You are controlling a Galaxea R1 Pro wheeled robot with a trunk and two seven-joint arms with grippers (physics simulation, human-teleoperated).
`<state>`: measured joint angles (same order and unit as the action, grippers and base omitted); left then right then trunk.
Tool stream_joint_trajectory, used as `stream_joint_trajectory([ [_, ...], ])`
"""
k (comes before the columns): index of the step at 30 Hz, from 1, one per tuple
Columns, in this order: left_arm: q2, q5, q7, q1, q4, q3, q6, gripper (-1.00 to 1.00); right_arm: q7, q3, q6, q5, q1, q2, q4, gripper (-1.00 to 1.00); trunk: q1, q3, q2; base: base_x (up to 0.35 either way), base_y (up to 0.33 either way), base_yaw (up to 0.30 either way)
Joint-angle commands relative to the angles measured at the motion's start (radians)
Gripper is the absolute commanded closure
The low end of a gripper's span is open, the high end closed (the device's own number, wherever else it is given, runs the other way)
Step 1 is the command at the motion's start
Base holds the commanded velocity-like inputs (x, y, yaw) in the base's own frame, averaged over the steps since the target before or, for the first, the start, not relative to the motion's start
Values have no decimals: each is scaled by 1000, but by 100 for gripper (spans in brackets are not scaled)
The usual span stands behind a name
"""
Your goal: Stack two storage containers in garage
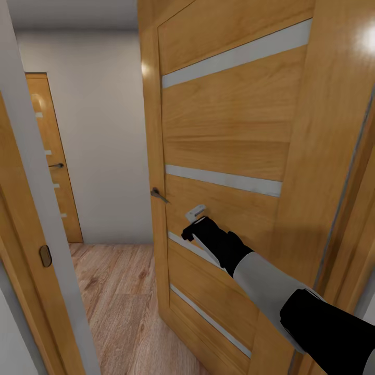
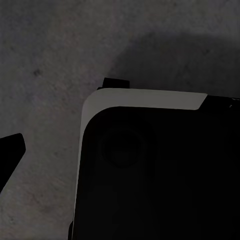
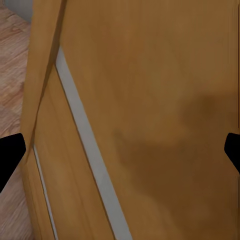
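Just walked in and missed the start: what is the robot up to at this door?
The robot is in a doorway, its right arm stretched out with the right gripper against the face of a partly open wood-panelled door, just past the door's handle. Beyond lies a hallway with wood-plank flooring and a second, closed door. It carries nothing in that gripper.

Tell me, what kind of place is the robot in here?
Most likely a hallway or doorway inside a home. A wood-panelled door with pale stripes stands partly open just ahead, the right gripper close against it. Beyond lie light wood-plank flooring, a plain pale wall and a second similar door.
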<state>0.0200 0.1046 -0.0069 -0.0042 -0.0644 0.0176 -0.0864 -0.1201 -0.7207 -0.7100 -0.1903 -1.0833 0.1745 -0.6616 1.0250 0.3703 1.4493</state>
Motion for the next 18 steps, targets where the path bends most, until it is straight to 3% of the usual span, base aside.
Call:
stream_joint_trajectory([
  [1,0,9,-1,0,0,1,-3,-100,-11,-5,-2,-8,-1,0,-2,-100,0,1,1,0,0,0],
  [4,0,9,-1,0,0,1,-3,-100,-16,-9,0,-6,-1,0,-5,-100,0,1,1,0,0,0],
  [7,0,9,-1,0,1,1,-2,-100,-65,-23,1,-2,-1,0,-11,-100,0,1,1,67,0,0],
  [13,1,9,-2,0,0,1,-1,-100,-191,-31,2,-3,-1,0,-63,-100,0,1,1,268,0,0],
  [18,1,9,-2,0,0,1,-2,-100,-208,-33,1,-2,-1,0,-72,-100,0,1,1,188,0,0],
])
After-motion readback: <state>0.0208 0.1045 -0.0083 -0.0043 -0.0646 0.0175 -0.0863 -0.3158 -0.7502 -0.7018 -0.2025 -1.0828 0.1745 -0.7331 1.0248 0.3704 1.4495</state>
